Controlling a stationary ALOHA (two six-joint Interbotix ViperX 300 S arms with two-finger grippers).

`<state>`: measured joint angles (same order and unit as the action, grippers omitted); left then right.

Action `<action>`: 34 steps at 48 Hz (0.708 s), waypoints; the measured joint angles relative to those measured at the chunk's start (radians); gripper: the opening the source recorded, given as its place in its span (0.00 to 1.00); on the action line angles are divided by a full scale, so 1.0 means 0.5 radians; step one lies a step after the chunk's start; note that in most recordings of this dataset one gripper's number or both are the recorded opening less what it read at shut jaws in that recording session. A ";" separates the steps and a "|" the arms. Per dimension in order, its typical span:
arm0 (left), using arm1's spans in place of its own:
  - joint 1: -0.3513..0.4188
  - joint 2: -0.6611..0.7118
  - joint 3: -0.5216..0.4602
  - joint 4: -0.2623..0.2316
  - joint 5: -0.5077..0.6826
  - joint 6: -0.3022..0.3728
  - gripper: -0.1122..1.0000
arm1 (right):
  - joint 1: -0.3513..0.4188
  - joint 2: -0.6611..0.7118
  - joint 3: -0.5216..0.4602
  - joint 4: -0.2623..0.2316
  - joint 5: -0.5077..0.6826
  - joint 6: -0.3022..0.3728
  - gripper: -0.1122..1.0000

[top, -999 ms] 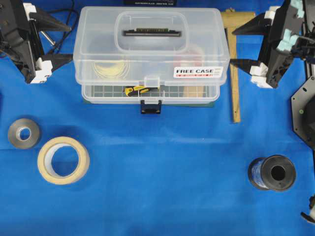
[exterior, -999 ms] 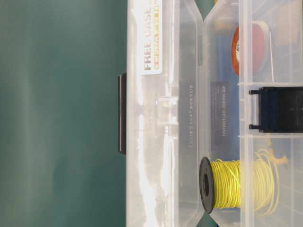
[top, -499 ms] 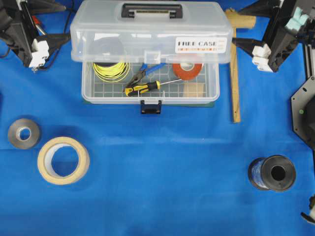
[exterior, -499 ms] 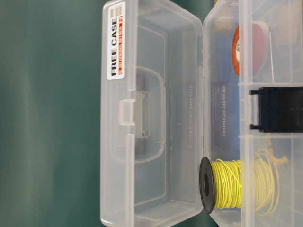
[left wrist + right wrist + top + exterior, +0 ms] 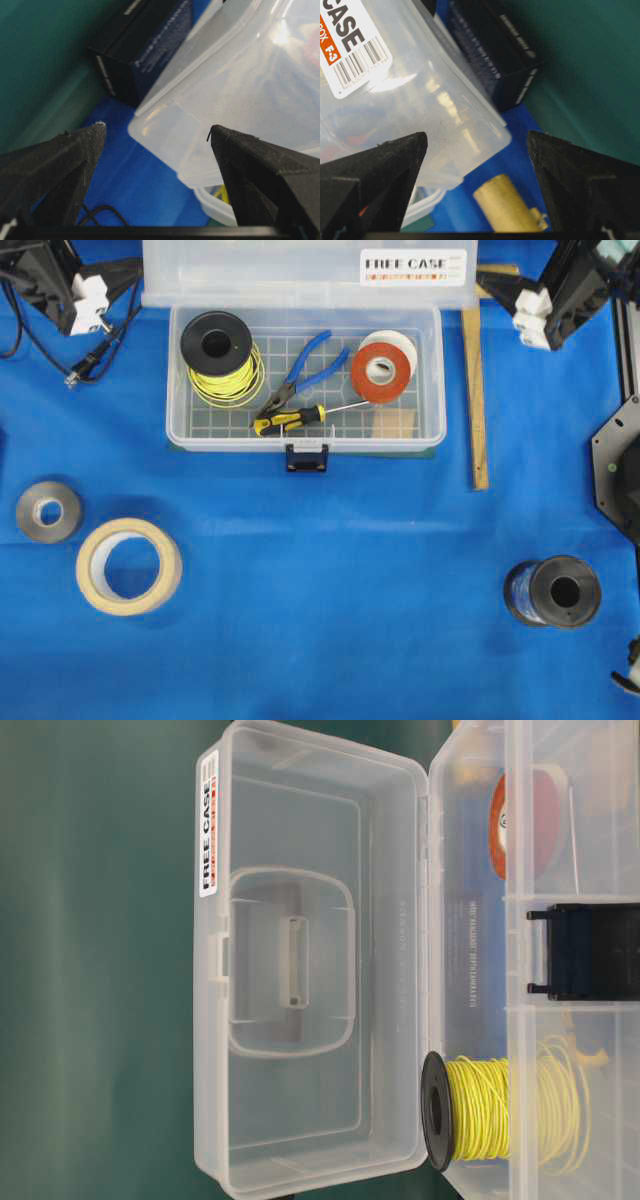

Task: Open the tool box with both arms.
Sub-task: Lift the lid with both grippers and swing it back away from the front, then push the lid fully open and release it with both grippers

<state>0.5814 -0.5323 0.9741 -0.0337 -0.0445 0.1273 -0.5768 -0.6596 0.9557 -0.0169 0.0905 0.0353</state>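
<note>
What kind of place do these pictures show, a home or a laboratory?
Probably a robot lab bench set up as a hobby workstation: a blue cloth covers the table, two grippers flank an open tool box, and tape rolls lie around.

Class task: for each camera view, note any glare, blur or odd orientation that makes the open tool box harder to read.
Overhead: sharp, evenly lit. Table-level: turned sideways, tool box lid hazy with reflections. Left wrist: bright glare on the lid, left gripper fingertips soft. Right wrist: glare patch under the FREE CASE sticker.
</note>
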 measured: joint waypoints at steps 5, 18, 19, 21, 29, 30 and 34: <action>0.049 0.052 -0.028 0.000 -0.003 0.018 0.91 | -0.043 0.031 -0.015 0.000 -0.025 -0.003 0.85; 0.153 0.160 -0.107 0.000 -0.028 0.123 0.91 | -0.163 0.172 -0.089 -0.025 -0.074 -0.006 0.85; 0.163 0.169 -0.117 0.000 -0.028 0.135 0.91 | -0.172 0.187 -0.092 -0.031 -0.077 -0.006 0.85; 0.172 0.193 -0.129 0.000 -0.028 0.160 0.91 | -0.187 0.206 -0.104 -0.031 -0.086 -0.006 0.85; 0.233 0.279 -0.193 0.000 -0.028 0.187 0.91 | -0.264 0.304 -0.160 -0.043 -0.101 -0.006 0.85; 0.245 0.291 -0.199 0.000 -0.028 0.187 0.91 | -0.270 0.319 -0.166 -0.046 -0.101 -0.006 0.85; 0.279 0.328 -0.224 0.000 -0.028 0.187 0.91 | -0.301 0.362 -0.193 -0.055 -0.107 0.003 0.85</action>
<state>0.7210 -0.3682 0.8621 -0.0337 -0.0583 0.2209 -0.7271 -0.4786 0.8590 -0.0445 0.0368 0.0368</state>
